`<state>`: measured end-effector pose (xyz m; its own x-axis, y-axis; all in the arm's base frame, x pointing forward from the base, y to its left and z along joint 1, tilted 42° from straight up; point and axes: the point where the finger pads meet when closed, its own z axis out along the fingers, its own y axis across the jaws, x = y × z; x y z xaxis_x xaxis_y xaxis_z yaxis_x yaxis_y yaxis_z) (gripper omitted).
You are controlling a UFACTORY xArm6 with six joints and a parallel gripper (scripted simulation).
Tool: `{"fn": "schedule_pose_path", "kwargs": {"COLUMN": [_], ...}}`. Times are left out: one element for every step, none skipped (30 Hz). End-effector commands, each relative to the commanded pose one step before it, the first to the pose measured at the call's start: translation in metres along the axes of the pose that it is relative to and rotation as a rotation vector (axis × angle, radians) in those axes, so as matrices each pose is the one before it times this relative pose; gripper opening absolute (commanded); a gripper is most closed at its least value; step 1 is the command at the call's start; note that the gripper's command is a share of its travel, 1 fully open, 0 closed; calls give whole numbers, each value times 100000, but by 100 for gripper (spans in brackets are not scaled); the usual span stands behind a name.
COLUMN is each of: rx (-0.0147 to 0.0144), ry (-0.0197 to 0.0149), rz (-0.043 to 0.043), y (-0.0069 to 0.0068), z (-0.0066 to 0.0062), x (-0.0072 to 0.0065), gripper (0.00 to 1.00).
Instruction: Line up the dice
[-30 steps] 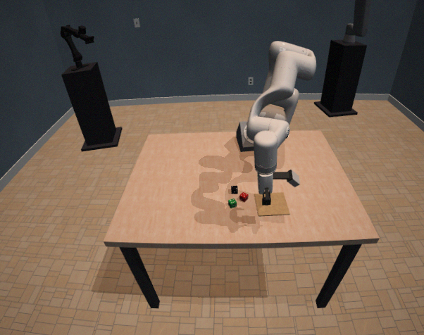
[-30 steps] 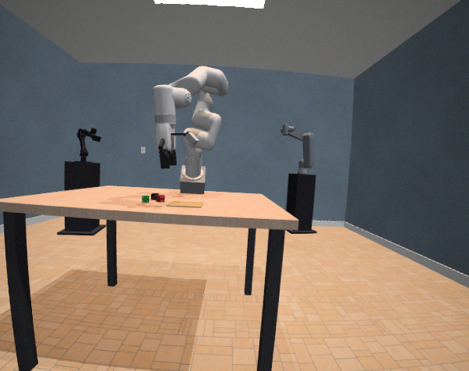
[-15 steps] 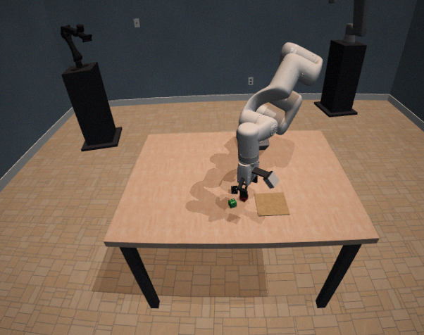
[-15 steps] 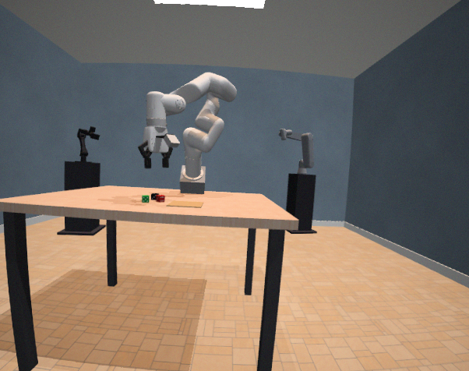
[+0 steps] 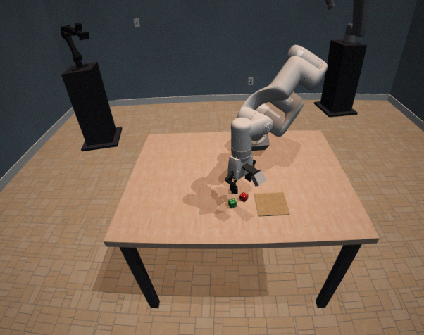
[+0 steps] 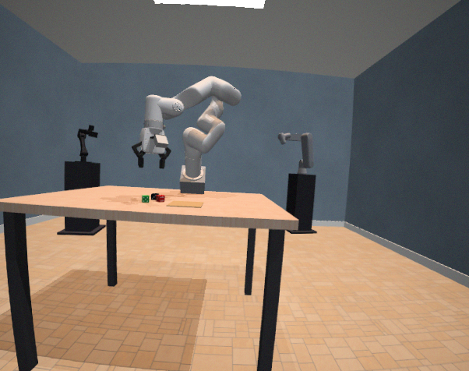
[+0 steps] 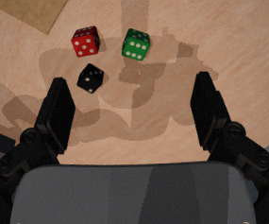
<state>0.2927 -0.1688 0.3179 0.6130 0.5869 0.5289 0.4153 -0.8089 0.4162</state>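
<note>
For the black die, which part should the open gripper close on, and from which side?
Come from straight above and close on two opposite vertical faces of the black die. It lies flat, apart from the red die and green die, so the open gripper has room either side.

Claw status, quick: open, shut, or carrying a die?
Claw: open wide and empty, hanging above the table over the black die, red die and green die, touching none.

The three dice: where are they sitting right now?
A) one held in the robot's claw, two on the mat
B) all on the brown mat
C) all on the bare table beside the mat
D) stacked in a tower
C: the red die, green die and black die lie apart on the table, off the mat; the gripper hangs open above, empty.
</note>
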Motion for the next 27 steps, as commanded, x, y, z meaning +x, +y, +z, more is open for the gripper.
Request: {"fn": "schedule_pose_path", "kwargs": {"rx": [-303,0,0,0,0,4,23,58,103,55,0,0,0,0,0,0,0,0,0,0,0,0,0,0,0,0,0], "ry": [70,0,0,0,0,0,2,3,3,2,-1,-1,1,0,0,2,-1,0,0,1,-1,2,2,-3,0,4,0], "rz": [20,0,0,0,0,-2,-12,-29,-53,-28,-1,0,0,0,0,0,0,0,0,0,0,0,0,0,0,0,0], "y": [84,0,0,0,0,0,2,5,8,12,14,18,22,0,0,26,27,29,30,31,30,29,27,24,20,17,12], "z": [-85,0,0,0,0,7,48,119,211,289,368,461,548,0,0,623,684,730,757,765,754,723,673,605,511,403,298], "x": [34,0,0,0,0,0,0,0,0,0,1,1,1,0,0,1,1,1,1,1,1,2,1,0,1,2,0], "gripper": [100,100,100,100,100,100,100,100,100,100,100,100,100,100,100,100,100,100,100,100,100,100,100,100,100,100,100]}}
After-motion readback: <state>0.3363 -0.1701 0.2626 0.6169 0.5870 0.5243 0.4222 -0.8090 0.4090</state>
